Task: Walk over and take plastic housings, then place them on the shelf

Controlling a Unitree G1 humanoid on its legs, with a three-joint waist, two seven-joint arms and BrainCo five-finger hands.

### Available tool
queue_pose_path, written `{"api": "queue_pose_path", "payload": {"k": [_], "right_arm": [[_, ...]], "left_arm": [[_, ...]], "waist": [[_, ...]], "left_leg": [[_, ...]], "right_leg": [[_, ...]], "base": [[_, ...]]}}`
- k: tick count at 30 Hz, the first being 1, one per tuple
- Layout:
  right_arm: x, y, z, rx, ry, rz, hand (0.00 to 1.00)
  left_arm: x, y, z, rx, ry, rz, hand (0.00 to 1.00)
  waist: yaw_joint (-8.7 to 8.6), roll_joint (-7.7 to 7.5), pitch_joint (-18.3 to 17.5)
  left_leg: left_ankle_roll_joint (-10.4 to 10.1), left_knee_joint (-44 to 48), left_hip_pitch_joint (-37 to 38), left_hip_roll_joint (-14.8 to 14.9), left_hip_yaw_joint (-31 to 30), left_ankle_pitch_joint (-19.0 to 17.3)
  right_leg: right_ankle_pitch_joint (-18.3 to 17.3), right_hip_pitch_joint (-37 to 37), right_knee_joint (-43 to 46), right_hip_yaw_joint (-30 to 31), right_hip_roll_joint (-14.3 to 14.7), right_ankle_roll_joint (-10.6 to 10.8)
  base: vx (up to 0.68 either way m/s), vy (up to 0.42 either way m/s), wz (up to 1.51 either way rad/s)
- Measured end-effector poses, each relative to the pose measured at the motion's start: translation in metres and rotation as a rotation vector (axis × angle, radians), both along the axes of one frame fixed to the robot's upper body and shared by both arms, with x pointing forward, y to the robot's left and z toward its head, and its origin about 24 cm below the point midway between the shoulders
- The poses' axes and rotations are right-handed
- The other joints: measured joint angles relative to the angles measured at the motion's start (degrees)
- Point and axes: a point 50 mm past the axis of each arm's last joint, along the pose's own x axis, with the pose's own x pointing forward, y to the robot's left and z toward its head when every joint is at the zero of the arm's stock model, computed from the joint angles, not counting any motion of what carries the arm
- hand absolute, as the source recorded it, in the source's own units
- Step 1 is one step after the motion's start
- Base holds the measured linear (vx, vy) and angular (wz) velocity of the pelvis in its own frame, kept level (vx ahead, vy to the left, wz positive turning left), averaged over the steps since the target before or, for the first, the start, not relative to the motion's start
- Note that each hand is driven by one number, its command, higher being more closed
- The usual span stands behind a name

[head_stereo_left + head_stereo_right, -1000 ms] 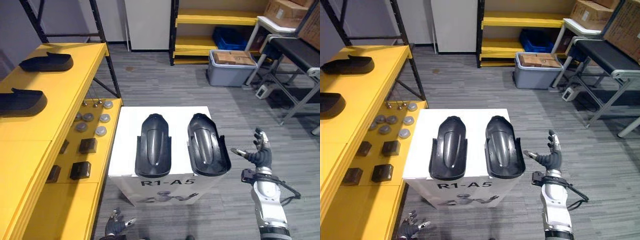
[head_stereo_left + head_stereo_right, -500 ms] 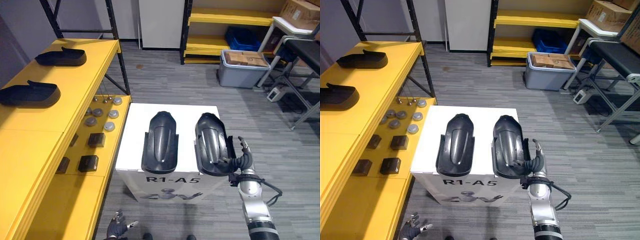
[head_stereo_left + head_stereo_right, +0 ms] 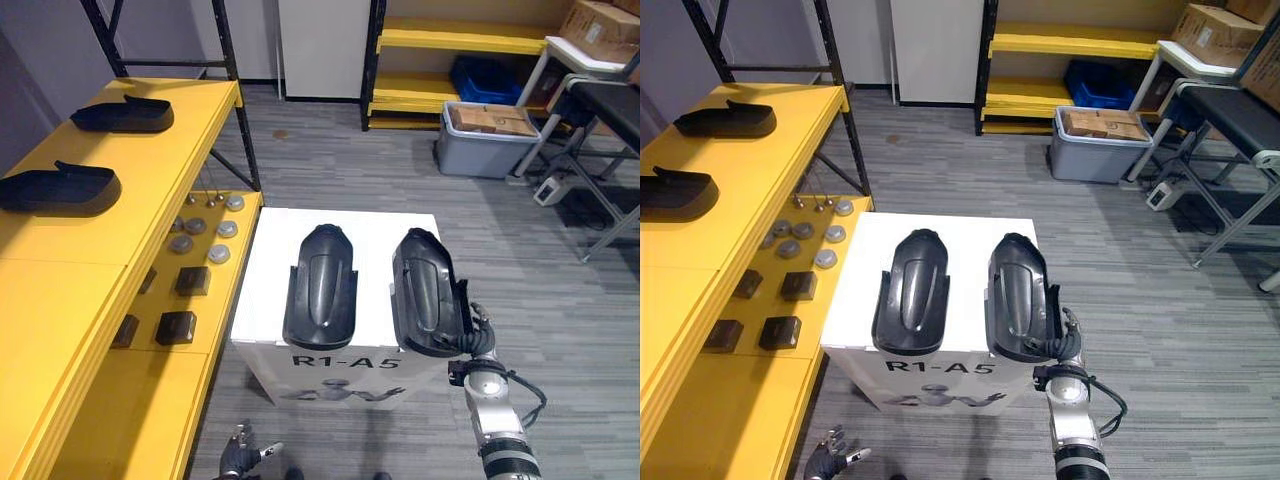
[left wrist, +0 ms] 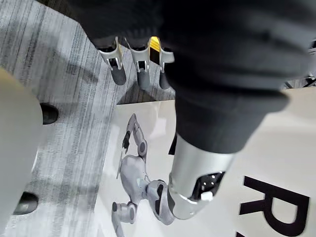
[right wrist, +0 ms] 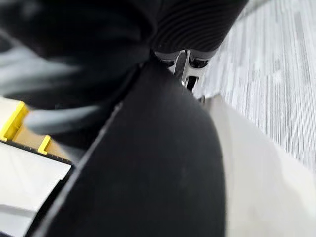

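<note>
On the top deck of the yellow metal shelf [image 3: 150, 215] at the left lay two long black moulded plastic housings, well apart: the far shelf housing [image 3: 122, 114] toward the back edge and the near shelf housing [image 3: 58, 190] closer in. On the lower deck, small grey round discs [image 3: 197, 228] sat toward its far end and dark square blocks [image 3: 176, 326] nearer.

Just past that deck's near corner, low over the grey carpet floor [image 3: 330, 170], the left hand [image 3: 243, 462] hung with its fingers [image 4: 119, 75] straight and loosely spread, holding nothing.

In the middle stood a white cardboard box [image 3: 268, 290]. Two more black housings lay lengthwise on its top, side by side and hollow side up. The left box housing [image 3: 321, 290] reached the near edge. The right box housing [image 3: 425, 295] sat along the right edge, its near end overhanging the near right corner.

The right hand [image 3: 476, 333] was pressed against that overhanging end at the corner. Its fingers were largely hidden behind the housing, so I could not tell whether they gripped it.
</note>
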Motion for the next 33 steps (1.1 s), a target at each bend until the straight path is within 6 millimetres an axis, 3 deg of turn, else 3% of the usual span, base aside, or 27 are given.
{"api": "queue_pose_path", "payload": {"k": [9,19,25,27,33], "right_arm": [[0.001,-0.014,-0.003,0.082,-0.001,-0.062,1.0],[-0.009,-0.009,-0.001,0.087,-0.029,-0.06,1.0],[-0.009,-0.016,0.046,0.007,-0.235,-0.089,1.0],[-0.008,-0.018,0.067,-0.018,-0.332,-0.113,1.0],[-0.008,-0.004,0.101,-0.076,-0.494,-0.086,1.0]], "left_arm": [[0.001,0.0,0.0,-0.001,-0.003,0.0,0.0],[0.014,0.002,0.014,0.015,-0.089,0.009,0.0],[0.036,0.02,0.046,0.055,-0.267,0.125,0.0],[0.045,0.029,0.067,0.076,-0.377,0.207,0.0],[0.067,0.035,0.122,0.093,-0.666,0.28,0.0]], "waist": [[-0.07,0.04,0.3],[0.13,0.02,0.4],[-0.1,0.01,0.4],[-0.09,0.0,0.4],[-0.03,-0.01,0.4]], "left_leg": [[0.0,0.0,0.1,0.3,0.2,0.0],[-0.2,0.0,0.8,0.3,0.2,-0.1],[-0.2,0.2,-0.2,0.3,-0.4,-0.2],[-0.2,0.6,-0.3,0.3,-0.7,-0.2],[-0.2,0.7,0.0,0.3,-1.3,-0.3]], "right_leg": [[0.0,0.8,-0.8,0.0,0.4,0.0],[0.0,1.4,-0.6,0.0,0.2,0.0],[0.0,0.5,-0.3,-0.1,0.1,0.0],[0.0,0.7,-0.3,-0.3,-0.1,0.0],[0.0,1.5,-0.5,-1.2,-0.3,0.0]], "base": [[0.0,0.0,0.0],[-0.03,0.008,0.0],[-0.03,0.008,0.02],[0.01,0.017,0.07],[0.0,0.01,0.06]]}}
